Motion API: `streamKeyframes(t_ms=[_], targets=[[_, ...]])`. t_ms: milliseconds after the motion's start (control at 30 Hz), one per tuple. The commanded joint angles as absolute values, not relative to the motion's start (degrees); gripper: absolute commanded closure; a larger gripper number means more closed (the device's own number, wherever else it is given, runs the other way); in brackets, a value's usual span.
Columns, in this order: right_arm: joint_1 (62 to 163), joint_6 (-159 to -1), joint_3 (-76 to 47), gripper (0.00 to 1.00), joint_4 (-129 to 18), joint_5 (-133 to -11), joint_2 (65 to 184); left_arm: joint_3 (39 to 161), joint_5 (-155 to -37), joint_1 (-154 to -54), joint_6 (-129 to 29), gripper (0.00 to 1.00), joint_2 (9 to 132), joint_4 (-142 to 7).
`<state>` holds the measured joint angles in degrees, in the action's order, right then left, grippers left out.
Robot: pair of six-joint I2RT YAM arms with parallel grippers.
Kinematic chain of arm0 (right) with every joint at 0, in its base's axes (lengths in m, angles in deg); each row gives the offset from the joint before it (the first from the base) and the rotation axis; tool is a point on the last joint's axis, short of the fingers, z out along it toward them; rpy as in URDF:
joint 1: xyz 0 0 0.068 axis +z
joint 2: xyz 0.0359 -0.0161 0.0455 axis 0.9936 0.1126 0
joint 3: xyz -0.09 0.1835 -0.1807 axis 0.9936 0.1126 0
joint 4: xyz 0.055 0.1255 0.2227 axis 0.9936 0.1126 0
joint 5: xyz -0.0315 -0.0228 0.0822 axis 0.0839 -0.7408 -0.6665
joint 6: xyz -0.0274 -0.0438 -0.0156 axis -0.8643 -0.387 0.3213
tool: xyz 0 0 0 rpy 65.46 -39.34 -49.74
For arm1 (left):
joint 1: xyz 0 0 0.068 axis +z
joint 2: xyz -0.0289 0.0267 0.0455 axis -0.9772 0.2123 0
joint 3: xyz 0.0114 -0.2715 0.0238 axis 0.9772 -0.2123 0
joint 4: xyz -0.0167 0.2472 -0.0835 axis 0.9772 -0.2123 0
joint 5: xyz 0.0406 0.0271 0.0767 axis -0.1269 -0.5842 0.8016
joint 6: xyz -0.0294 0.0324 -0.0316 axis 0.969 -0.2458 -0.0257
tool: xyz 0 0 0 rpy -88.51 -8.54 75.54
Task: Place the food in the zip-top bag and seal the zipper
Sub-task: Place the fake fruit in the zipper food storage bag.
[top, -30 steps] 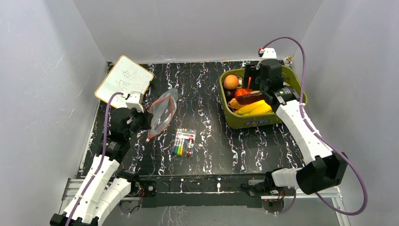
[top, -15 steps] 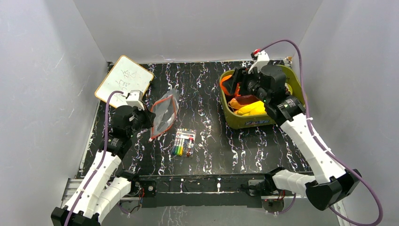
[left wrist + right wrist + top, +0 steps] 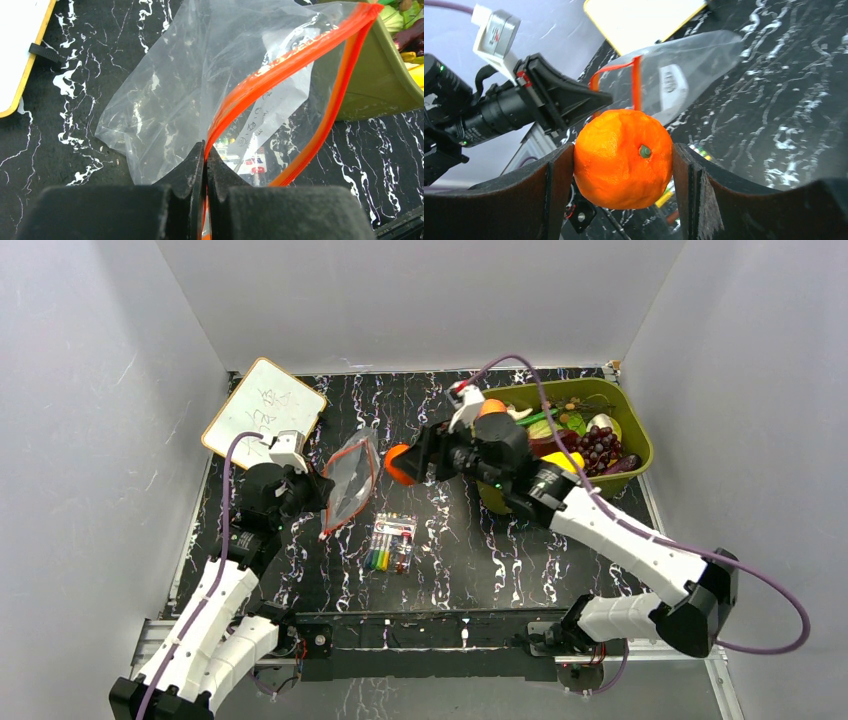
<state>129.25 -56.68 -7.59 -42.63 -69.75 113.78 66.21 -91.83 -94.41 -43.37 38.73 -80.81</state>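
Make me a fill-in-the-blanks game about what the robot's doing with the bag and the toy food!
The right gripper holds a toy ____.
The left gripper pinches the clear ____ by its zipper.
The purple grapes sit inside the green ____.
Missing words: orange, bag, bin.

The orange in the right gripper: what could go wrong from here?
The orange is pinched only at its sides by the right gripper; it could slip and roll. The left gripper pinches the zipper at one spot, so the bag mouth gapes narrowly; the orange may push it shut.
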Motion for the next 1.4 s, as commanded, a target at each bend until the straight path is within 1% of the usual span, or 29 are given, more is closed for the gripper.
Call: streamKeyframes(t_ms=[0,167,333,500,700,900,967,1100,1367], targets=[[136.5,-54.9,-9.7,0.6,-51.2,-63.8,117.3,65.1,-94.2,-94.7,-43.8,1.0,36.7,-78.7],[141.0,-55.0,-11.2,0.6,-54.0,-59.7,121.7,65.0,-96.3,-94.7,-43.7,1.0,36.1,-78.6],[141.4,-56.1,-13.2,0.6,-53.7,-56.1,125.9,64.8,-98.3,-94.7,-43.8,1.0,34.9,-77.5],[141.3,-56.8,-12.6,0.58,-55.2,-51.5,127.4,64.4,-102.0,-94.7,-44.0,1.0,34.5,-76.1],[141.4,-51.4,-12.7,0.58,-57.0,-50.9,129.0,63.7,-105.4,-94.7,-43.4,1.0,35.0,-74.0],[141.4,-41.7,-9.7,0.58,-62.9,-52.6,129.0,64.2,-105.9,-94.7,-43.8,1.0,35.8,-74.8],[141.4,-40.1,-8.7,0.58,-63.8,-50.6,129.4,64.3,-106.8,-94.7,-44.0,1.0,35.8,-74.5],[141.4,-39.4,-6.8,0.57,-64.4,-44.4,130.4,64.3,-107.1,-94.7,-43.5,1.0,35.7,-74.5],[141.3,-40.5,-3.5,0.55,-67.3,-42.9,132.0,63.7,-110.2,-94.7,-42.4,1.0,36.2,-72.5]])
